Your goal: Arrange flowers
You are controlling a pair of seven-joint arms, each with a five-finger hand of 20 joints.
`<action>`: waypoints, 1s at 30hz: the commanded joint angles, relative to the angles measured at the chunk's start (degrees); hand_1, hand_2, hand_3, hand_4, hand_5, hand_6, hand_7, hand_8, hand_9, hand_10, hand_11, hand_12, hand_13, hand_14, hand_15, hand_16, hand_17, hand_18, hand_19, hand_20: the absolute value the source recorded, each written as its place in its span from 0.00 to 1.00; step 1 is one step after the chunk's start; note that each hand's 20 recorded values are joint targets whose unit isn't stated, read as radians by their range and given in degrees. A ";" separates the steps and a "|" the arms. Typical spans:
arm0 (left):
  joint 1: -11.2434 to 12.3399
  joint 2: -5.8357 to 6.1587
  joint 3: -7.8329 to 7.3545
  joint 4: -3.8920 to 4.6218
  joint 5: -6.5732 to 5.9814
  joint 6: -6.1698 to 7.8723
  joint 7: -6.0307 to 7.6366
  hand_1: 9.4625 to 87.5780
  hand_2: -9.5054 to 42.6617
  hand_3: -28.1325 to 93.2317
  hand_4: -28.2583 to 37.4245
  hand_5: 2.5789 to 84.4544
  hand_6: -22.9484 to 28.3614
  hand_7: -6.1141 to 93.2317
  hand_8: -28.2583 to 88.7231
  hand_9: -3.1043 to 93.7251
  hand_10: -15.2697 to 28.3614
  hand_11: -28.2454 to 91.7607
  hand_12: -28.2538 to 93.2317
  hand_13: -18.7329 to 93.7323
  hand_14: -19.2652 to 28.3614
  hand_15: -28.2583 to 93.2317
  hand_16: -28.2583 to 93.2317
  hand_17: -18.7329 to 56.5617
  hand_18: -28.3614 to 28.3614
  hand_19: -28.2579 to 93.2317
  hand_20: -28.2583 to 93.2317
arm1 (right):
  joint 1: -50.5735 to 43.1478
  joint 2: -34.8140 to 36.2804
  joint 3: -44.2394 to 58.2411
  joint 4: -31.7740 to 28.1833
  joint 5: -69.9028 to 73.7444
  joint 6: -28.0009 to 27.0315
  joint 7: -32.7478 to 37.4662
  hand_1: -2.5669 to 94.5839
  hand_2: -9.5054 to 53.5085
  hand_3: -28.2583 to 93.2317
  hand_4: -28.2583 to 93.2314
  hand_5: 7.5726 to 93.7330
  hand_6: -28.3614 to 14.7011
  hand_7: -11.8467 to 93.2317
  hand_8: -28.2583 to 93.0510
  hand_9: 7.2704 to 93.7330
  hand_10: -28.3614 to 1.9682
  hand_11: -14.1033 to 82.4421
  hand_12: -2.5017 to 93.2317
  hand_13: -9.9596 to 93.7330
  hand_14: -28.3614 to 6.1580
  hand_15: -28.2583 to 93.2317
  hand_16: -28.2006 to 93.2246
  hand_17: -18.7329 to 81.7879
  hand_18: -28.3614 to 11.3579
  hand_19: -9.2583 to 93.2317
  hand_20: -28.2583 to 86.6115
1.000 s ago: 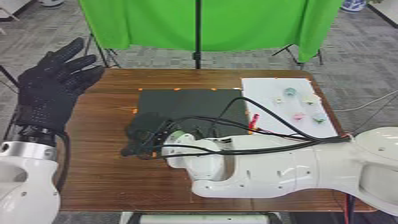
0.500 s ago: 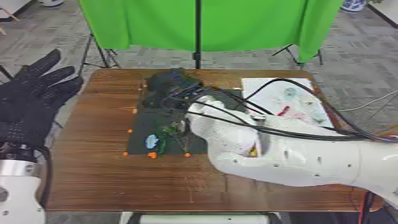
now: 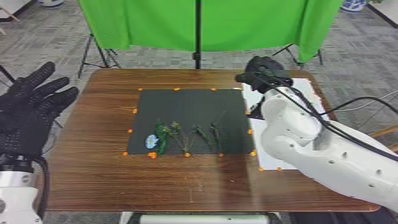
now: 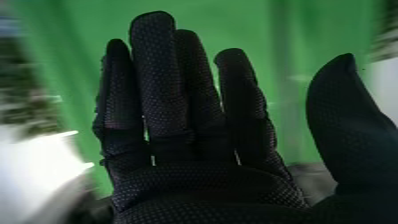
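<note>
In the head view my left hand [image 3: 28, 112] is raised off the table's left side, fingers straight and spread. My right hand [image 3: 265, 75] is over the far end of the white sheet [image 3: 277, 159] on the right. The right wrist view has my right hand [image 4: 204, 185] with straight fingers and the thumb apart, holding nothing. On the black mat [image 3: 182, 107] lie a pale blue flower [image 3: 151, 141], a green stem [image 3: 162, 135] beside it, a branching stem [image 3: 182, 139] and thin green stems [image 3: 214, 137] further right. My right arm hides much of the sheet.
Small orange markers [image 3: 152, 155] line the mat's edges. The brown wooden table [image 3: 160, 185] extends around the mat. A green cloth [image 3: 249, 30] hangs on a stand beyond the far edge. Black cables [image 3: 313, 112] run along my right arm.
My right hand has swung from over the mat to the far right, above the sheet, uncovering the flower and stems. My left hand has moved left and lower.
</note>
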 commanded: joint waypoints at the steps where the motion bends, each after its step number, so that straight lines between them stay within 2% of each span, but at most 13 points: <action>1: -0.40 -0.47 2.25 0.08 -0.29 0.55 -0.04 0.15 0.36 0.87 0.00 0.40 0.64 0.19 0.17 0.35 0.80 0.46 0.32 0.38 0.98 0.66 0.15 0.16 0.93 0.77 0.28 | -9.47 4.37 8.69 -0.56 -2.06 -0.82 5.89 0.28 0.21 0.85 0.03 0.56 0.58 0.25 0.13 0.66 0.30 0.36 0.18 0.68 0.35 0.71 0.33 0.50 0.10 0.89 0.38; 3: -1.23 -0.52 2.69 0.25 0.01 0.24 -0.87 0.15 0.36 0.87 0.00 0.40 0.64 0.19 0.17 0.35 0.80 0.46 0.32 0.38 0.98 0.66 0.15 0.16 0.93 0.77 0.28 | -11.91 5.94 11.00 -0.57 -2.39 -1.85 7.11 0.29 0.21 0.84 0.03 0.57 0.57 0.25 0.13 0.69 0.31 0.36 0.18 0.70 0.36 0.71 0.33 0.51 0.09 0.91 0.37; 4: -1.39 -0.38 3.00 0.24 -0.18 0.54 -0.54 0.15 0.36 0.87 0.00 0.40 0.64 0.19 0.17 0.35 0.80 0.46 0.32 0.38 0.98 0.66 0.15 0.16 0.93 0.77 0.28 | -13.12 6.51 12.45 -0.36 -1.53 -2.09 6.86 0.29 0.21 0.84 0.03 0.57 0.57 0.25 0.13 0.69 0.31 0.36 0.18 0.71 0.36 0.72 0.33 0.52 0.09 0.91 0.37; 8: -1.60 -0.45 3.29 0.25 -0.15 0.73 -1.22 0.15 0.36 0.87 0.00 0.40 0.64 0.19 0.17 0.35 0.80 0.46 0.32 0.38 0.98 0.66 0.15 0.16 0.93 0.77 0.28 | -17.18 8.04 16.52 0.60 0.55 -5.79 6.96 0.30 0.19 0.83 0.04 0.57 0.56 0.25 0.13 0.70 0.31 0.36 0.18 0.72 0.37 0.72 0.33 0.52 0.10 0.93 0.36; 14: -2.57 -0.52 4.08 0.41 -0.01 0.84 -1.94 0.15 0.36 0.87 0.00 0.40 0.64 0.19 0.17 0.35 0.80 0.46 0.32 0.38 0.98 0.67 0.15 0.16 0.93 0.77 0.28 | -17.87 10.52 15.56 2.77 5.04 -10.92 7.09 0.30 0.17 0.83 0.04 0.53 0.56 0.24 0.14 0.69 0.30 0.36 0.18 0.72 0.37 0.73 0.33 0.53 0.09 0.94 0.33; 17: -2.67 -0.72 4.06 0.42 0.03 0.91 -2.39 0.15 0.36 0.87 0.00 0.40 0.64 0.19 0.17 0.35 0.81 0.46 0.32 0.38 0.98 0.67 0.15 0.16 0.93 0.77 0.28 | -17.12 10.77 14.27 4.00 6.63 -11.05 6.47 0.30 0.16 0.83 0.04 0.50 0.55 0.23 0.14 0.68 0.30 0.36 0.18 0.72 0.38 0.74 0.33 0.53 0.10 0.95 0.32; 20: -4.12 -1.10 4.69 0.72 0.32 0.77 -3.66 0.15 0.36 0.87 0.00 0.40 0.64 0.19 0.17 0.35 0.81 0.46 0.32 0.38 0.98 0.67 0.15 0.16 0.93 0.77 0.28 | -16.92 10.25 14.13 5.34 6.94 -12.71 6.34 0.30 0.15 0.83 0.04 0.49 0.56 0.23 0.14 0.68 0.30 0.36 0.18 0.72 0.38 0.74 0.33 0.53 0.10 0.96 0.31; 23: -4.69 -1.10 5.04 0.82 0.36 0.55 -4.34 0.15 0.36 0.87 0.00 0.40 0.64 0.19 0.17 0.35 0.81 0.46 0.32 0.38 0.98 0.67 0.15 0.16 0.93 0.77 0.28 | -16.40 10.39 13.20 6.08 6.76 -12.17 5.96 0.30 0.14 0.84 0.04 0.48 0.57 0.23 0.14 0.68 0.31 0.36 0.18 0.72 0.38 0.74 0.33 0.53 0.10 0.96 0.31; 30: -4.54 -1.11 5.44 0.71 0.24 0.67 -3.47 0.15 0.36 0.87 0.00 0.40 0.64 0.19 0.17 0.35 0.81 0.46 0.32 0.38 0.98 0.67 0.15 0.16 0.92 0.77 0.28 | -12.03 9.68 9.21 7.93 6.35 -12.48 4.99 0.31 0.11 0.84 0.03 0.42 0.59 0.23 0.14 0.67 0.32 0.36 0.18 0.73 0.39 0.74 0.33 0.54 0.10 0.97 0.30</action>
